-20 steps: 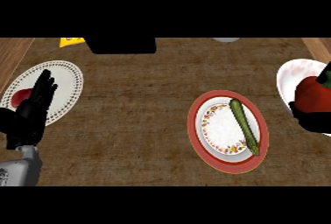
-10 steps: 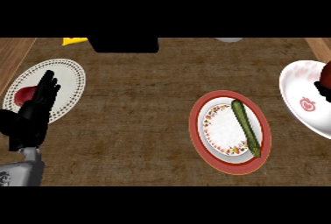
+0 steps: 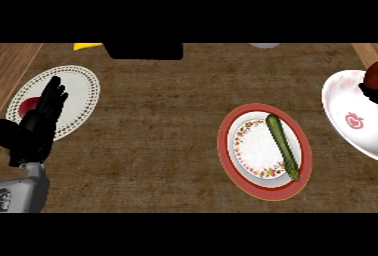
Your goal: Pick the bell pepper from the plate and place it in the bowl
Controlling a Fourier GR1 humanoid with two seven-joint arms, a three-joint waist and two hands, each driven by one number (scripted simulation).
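At the right edge, a dark red bell pepper (image 3: 371, 76) is half cut off by the frame, above the white plate (image 3: 341, 102) that bears a red emblem. Only a black sliver of my right hand (image 3: 366, 90) shows, curled under the pepper. A white dish with a dotted rim (image 3: 80, 88) lies at the far left and has a red round object on it. My left hand (image 3: 43, 122) rests over its near edge, fingers straight and pointing up, holding nothing.
A red-rimmed plate (image 3: 233, 159) holding a smaller patterned plate and a long green cucumber (image 3: 283, 146) sits right of centre. A black object (image 3: 144, 50) and a yellow piece (image 3: 87, 46) lie along the back edge. Brown wooden counter lies between the dishes.
My right hand has carried the pepper up and to the right, almost out of view, uncovering the white plate's red emblem. The left hand has barely moved.
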